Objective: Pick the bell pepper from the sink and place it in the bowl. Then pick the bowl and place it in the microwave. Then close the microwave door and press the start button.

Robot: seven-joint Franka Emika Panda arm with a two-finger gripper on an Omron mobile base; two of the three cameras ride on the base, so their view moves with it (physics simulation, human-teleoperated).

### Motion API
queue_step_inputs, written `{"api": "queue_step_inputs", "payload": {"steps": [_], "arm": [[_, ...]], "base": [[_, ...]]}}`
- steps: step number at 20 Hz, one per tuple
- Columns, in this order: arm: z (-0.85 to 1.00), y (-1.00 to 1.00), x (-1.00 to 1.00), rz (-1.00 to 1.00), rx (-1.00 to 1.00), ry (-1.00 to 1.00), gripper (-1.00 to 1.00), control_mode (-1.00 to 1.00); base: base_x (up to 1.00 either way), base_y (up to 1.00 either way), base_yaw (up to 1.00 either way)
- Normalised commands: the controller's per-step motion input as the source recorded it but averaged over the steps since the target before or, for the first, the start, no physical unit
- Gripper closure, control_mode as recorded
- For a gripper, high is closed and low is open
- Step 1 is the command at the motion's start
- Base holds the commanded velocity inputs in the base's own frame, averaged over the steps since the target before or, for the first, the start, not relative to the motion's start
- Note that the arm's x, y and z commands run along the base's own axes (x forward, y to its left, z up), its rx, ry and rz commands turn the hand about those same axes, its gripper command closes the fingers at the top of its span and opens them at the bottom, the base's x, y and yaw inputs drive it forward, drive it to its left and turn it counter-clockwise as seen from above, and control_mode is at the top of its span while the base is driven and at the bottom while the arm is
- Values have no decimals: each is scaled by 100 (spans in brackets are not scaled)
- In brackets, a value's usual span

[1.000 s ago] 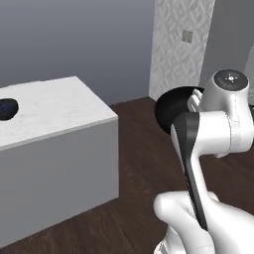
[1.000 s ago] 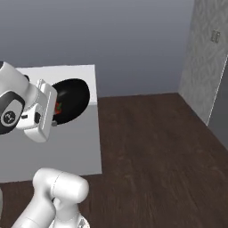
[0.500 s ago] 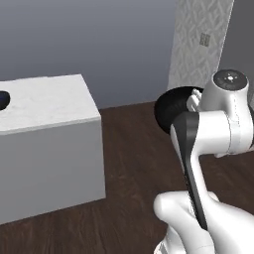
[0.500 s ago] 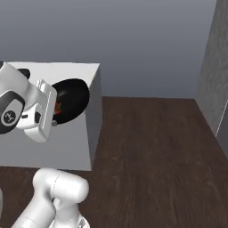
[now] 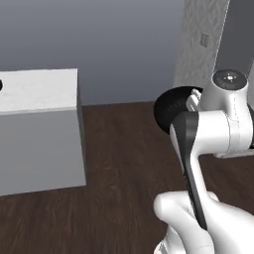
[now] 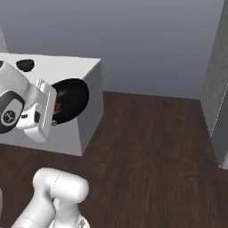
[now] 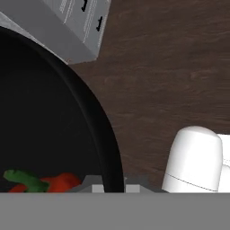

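Observation:
My gripper (image 6: 52, 117) is shut on the rim of the glossy black bowl (image 6: 71, 98), which it holds tilted up in the air beside the arm. Seen from the left base view, the bowl (image 5: 171, 111) juts out from behind the white hand. The red bell pepper (image 6: 57, 107) with its green stem lies inside the bowl, close to the fingers. In the hand view the bowl (image 7: 45, 126) takes up the left side, the bell pepper (image 7: 58, 182) sits at its lower edge, and my gripper (image 7: 112, 185) clamps the rim at the bottom.
A grey counter block with a white top (image 5: 39, 89) stands to the left, and a small dark object (image 6: 25, 65) rests on it. Dark wood floor (image 5: 124, 163) stretches ahead. A patterned wall with a switch plate (image 5: 203, 39) rises at the right.
The whole picture has shifted, so the base has moved: the counter has slid left in the left base view. The arm still holds the bowl with the pepper the same way.

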Motion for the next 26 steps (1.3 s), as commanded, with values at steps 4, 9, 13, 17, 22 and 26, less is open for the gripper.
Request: {"api": "queue_step_inputs", "payload": {"steps": [4, 9, 13, 17, 22, 26], "arm": [[0, 0, 0, 0, 0, 0, 100, 100], [0, 0, 0, 0, 0, 0, 100, 100], [0, 0, 0, 0, 0, 0, 100, 100], [0, 0, 0, 0, 0, 0, 100, 100], [0, 0, 0, 0, 0, 0, 100, 100], [0, 0, 0, 0, 0, 0, 100, 100]], "base": [[-48, -100, 15], [-25, -100, 10], [-3, -100, 9], [-2, -100, 10], [-4, -100, 10], [-2, -100, 10]]}}
